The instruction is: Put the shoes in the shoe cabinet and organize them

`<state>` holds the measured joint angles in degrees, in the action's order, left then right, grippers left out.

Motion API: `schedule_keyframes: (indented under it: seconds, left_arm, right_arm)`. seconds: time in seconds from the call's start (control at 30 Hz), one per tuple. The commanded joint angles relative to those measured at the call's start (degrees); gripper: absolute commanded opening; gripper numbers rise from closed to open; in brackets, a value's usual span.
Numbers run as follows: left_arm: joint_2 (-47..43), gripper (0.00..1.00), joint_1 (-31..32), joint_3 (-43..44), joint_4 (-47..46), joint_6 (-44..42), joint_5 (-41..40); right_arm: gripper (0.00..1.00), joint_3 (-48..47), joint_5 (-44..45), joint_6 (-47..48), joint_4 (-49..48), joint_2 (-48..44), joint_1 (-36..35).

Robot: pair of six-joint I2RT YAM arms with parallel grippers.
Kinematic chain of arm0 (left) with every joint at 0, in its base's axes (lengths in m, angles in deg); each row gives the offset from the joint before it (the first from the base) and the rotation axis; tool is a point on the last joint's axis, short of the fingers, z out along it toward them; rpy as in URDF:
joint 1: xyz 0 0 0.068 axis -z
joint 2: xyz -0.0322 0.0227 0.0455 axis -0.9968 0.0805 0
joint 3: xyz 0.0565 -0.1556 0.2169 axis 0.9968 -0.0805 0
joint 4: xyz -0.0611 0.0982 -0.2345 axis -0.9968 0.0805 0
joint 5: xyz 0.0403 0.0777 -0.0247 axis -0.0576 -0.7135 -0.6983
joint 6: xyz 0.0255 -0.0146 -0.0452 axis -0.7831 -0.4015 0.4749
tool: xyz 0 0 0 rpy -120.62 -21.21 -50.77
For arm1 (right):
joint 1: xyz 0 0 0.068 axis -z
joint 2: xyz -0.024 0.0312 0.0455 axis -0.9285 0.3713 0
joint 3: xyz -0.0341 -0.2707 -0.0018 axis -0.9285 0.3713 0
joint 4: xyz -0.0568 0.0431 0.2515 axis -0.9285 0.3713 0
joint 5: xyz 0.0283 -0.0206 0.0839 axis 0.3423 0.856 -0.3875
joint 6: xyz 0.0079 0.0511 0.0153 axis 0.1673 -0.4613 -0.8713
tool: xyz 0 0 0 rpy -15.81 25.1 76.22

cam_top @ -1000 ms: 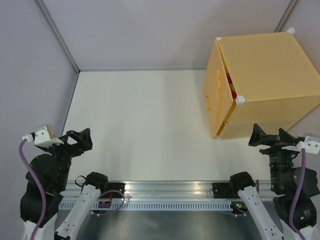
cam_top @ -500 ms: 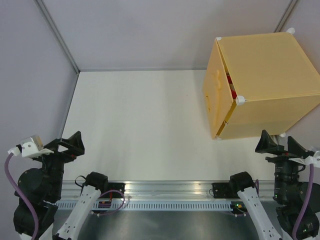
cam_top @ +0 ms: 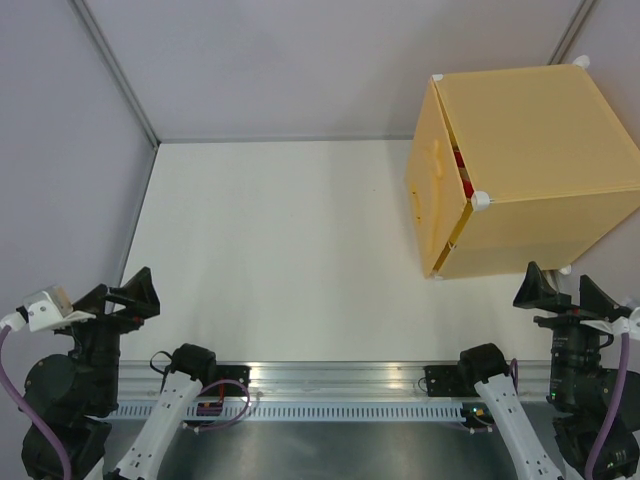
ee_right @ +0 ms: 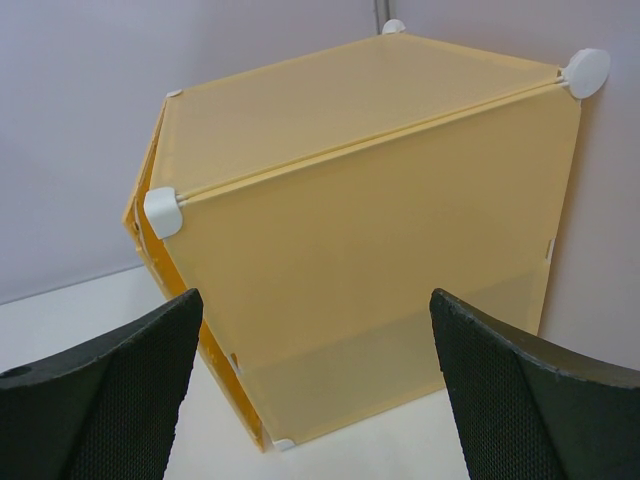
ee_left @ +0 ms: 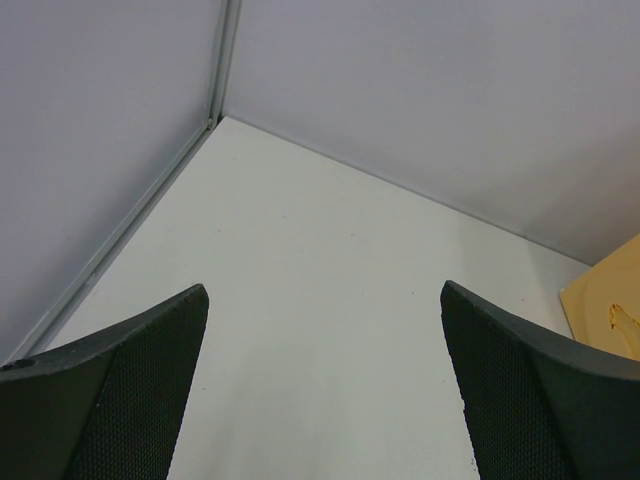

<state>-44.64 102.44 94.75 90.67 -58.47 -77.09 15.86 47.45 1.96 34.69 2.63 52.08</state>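
Observation:
The yellow-orange shoe cabinet (cam_top: 530,160) stands at the back right of the table, its door (cam_top: 425,195) nearly closed. A sliver of a red shoe (cam_top: 459,160) shows through the gap at the door's top edge; the black shoes are hidden. The cabinet fills the right wrist view (ee_right: 380,230), and its edge shows in the left wrist view (ee_left: 610,305). My left gripper (cam_top: 120,295) is open and empty at the near left edge. My right gripper (cam_top: 562,290) is open and empty at the near right, just in front of the cabinet.
The white table (cam_top: 290,250) is enclosed by grey walls at the back and both sides. An aluminium rail (cam_top: 340,385) with the arm bases runs along the near edge. The cabinet sits close to the right wall.
Both arms have drawn back toward the near edge: the left gripper moved down and left, the right gripper down and right. The cabinet has not moved.

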Motion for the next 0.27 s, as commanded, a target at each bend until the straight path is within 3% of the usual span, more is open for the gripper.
schedule_keyframes:
  seconds: [0.0, 0.23]
  left_arm:
    - [-1.0, 1.00, -0.1, 0.6, -1.1, -1.2, -1.9]
    - [-1.4, 1.00, -0.2, 0.3, -1.5, -0.9, -2.2]
  right_arm:
    - [0.98, -0.1, 0.7, 1.1, -2.0, -0.7, -0.1]
    - [0.98, 0.3, 0.2, 1.3, -2.9, -0.9, -0.1]
